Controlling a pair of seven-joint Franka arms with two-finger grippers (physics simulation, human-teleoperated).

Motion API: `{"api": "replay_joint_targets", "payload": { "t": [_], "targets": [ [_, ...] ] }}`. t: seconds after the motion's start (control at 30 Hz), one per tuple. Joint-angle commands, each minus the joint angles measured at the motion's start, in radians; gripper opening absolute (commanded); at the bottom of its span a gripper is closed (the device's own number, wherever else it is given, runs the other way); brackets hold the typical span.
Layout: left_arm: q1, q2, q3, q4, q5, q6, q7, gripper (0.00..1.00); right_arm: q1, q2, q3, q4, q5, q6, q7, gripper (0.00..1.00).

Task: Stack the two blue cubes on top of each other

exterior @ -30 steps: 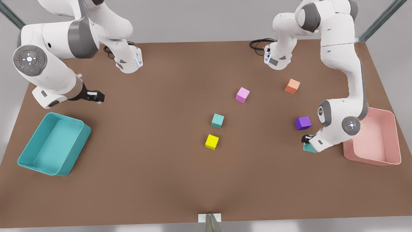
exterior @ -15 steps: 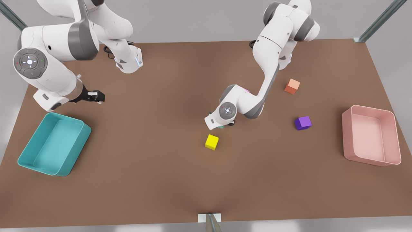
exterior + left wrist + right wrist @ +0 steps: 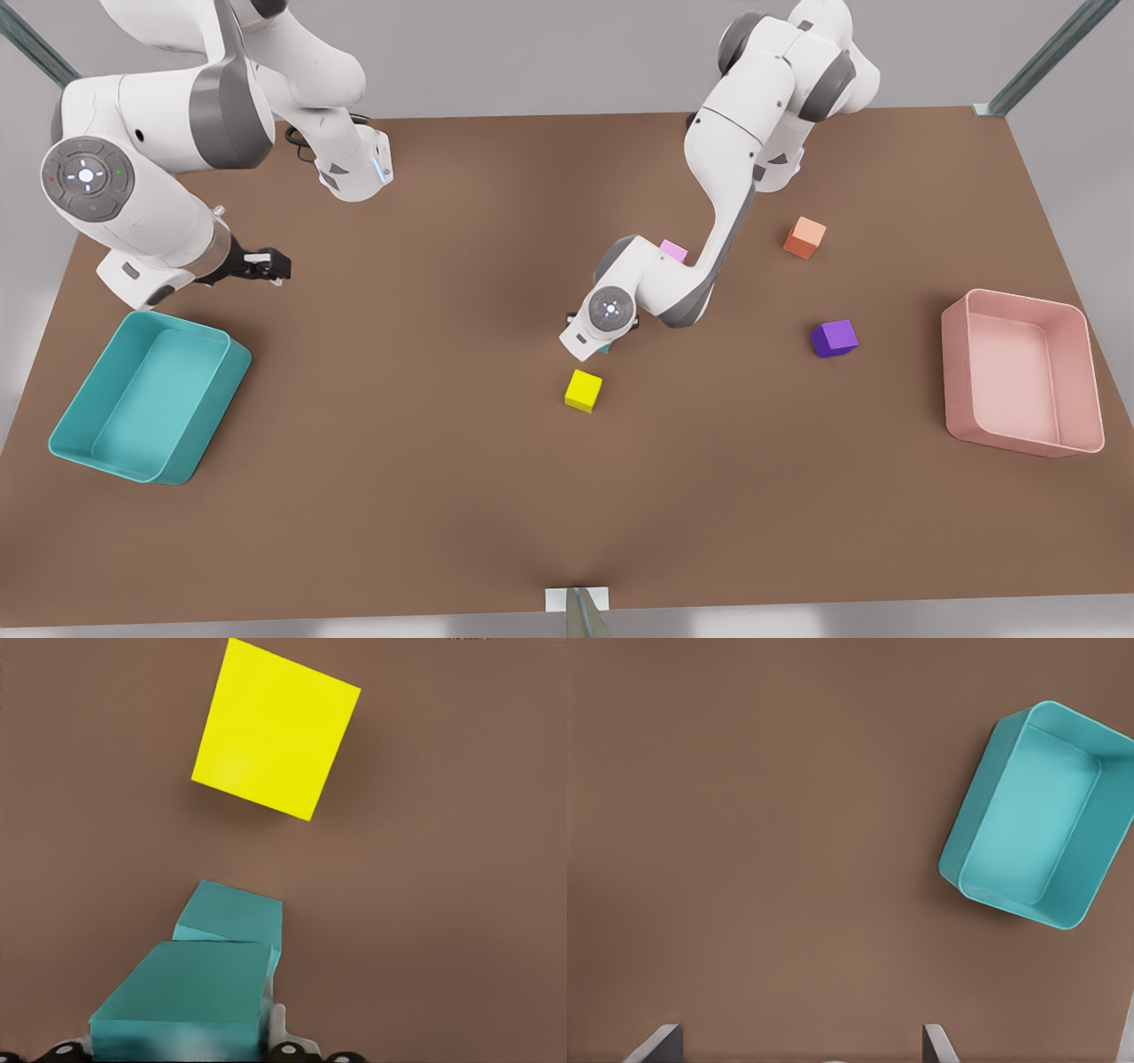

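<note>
My left tool (image 3: 605,341) is low over the middle of the brown surface (image 3: 443,496), closed on a teal cube (image 3: 182,1003), which my left wrist view shows gripped between the fingers. That held cube hangs over the second teal cube (image 3: 232,917), which sits on the surface just beyond and beneath it; I cannot tell whether the two touch. In the front view my own wrist covers nearly all of both cubes. The yellow cube (image 3: 583,390) lies near them. Farther off are the pink cube (image 3: 673,251), partly behind my forearm, the orange cube (image 3: 804,237), the purple cube (image 3: 834,338) and the pink bin (image 3: 961,390). My right tool (image 3: 268,266) waits above the bare surface beside the teal bin (image 3: 106,390), its fingers spread wide.
</note>
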Motion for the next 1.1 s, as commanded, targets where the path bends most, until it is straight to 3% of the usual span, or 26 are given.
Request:
{"api": "replay_joint_targets", "payload": {
  "t": [0.0, 0.53, 0.7, 0.8, 0.87, 0.93, 0.97, 1.0, 1.07],
  "targets": [
    [0.000, 0.000, 0.000, 0.000, -0.001, -0.002, -0.222, 1.00, 0.001, -0.001, 0.000, 0.000, 0.002, -0.001, -0.027, 1.00],
    [0.014, -0.032, 0.000, 0.007, -0.001, -0.008, -0.222, 1.00, 0.000, -0.001, 0.000, 0.000, -0.002, -0.004, -0.029, 1.00],
    [0.028, -0.088, 0.003, 0.017, 0.001, -0.106, -0.219, 1.00, 0.000, -0.001, 0.000, 0.002, -0.002, -0.004, -0.029, 1.00],
    [0.209, -0.095, 0.008, 0.339, 0.100, -0.547, 0.057, 1.00, -0.003, -0.001, 0.000, 0.003, -0.002, -0.004, -0.029, 1.00],
    [0.427, -0.098, 0.008, 0.470, 0.189, -0.673, 0.414, 1.00, -0.005, -0.001, -0.001, 0.003, -0.002, -0.004, -0.029, 1.00],
    [0.539, -0.116, 0.008, 0.473, 0.216, -0.674, 0.457, 1.00, -0.005, -0.001, -0.001, 0.003, -0.002, -0.004, -0.029, 1.00],
    [0.636, -0.177, -0.044, 0.426, 0.216, -0.625, 0.470, 1.00, -0.006, 0.001, -0.001, 0.010, -0.001, -0.004, -0.029, 1.00],
    [0.692, -0.315, -0.097, 0.231, 0.237, -0.530, 0.592, 1.00, -0.006, 0.001, -0.001, 0.010, -0.001, -0.004, -0.029, 1.00],
    [0.689, -0.368, -0.095, 0.231, 0.234, -0.576, 0.618, 1.00, -0.006, 0.001, -0.001, 0.013, -0.001, -0.004, -0.029, 1.00]
  ]
}}
